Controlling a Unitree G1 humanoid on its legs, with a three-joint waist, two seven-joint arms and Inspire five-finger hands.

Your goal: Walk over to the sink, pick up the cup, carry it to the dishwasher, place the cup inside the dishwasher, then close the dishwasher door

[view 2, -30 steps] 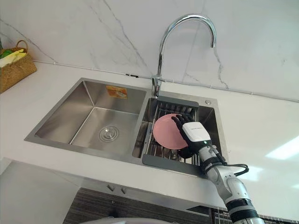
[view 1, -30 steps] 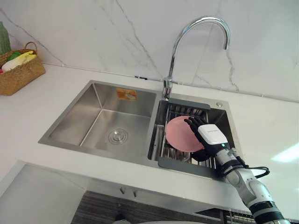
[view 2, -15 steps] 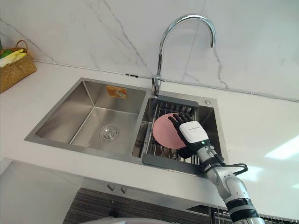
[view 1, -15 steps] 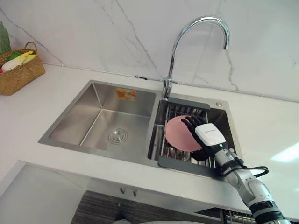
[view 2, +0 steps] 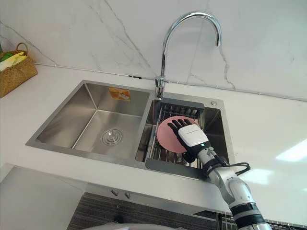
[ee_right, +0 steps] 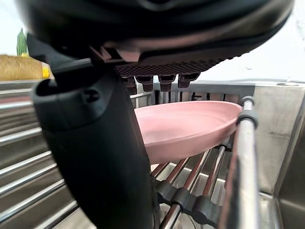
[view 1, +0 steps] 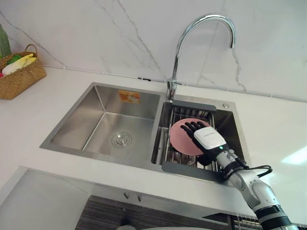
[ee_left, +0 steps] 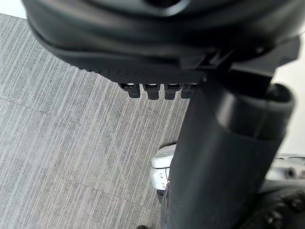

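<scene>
pick-up step at the sink (view 1: 81, 115). the right hand (view 1: 207, 139) hovers over a shallow pink dish (view 1: 176, 139), fingers spread straight, thumb low beside its rim, not yet gripping. the dish lies tilted on the rack (view 1: 184, 168) in the right basin. the left hand (ee_left: 157, 38) hangs loose and empty above the floor (ee_left: 57, 143). next, probably: pinch the rim and lift clear.

Dark right hand (view 1: 207, 139) w/ white cover on its back. Silver-grey arm (view 1: 256, 191), black bands at wrist & further down.
</scene>
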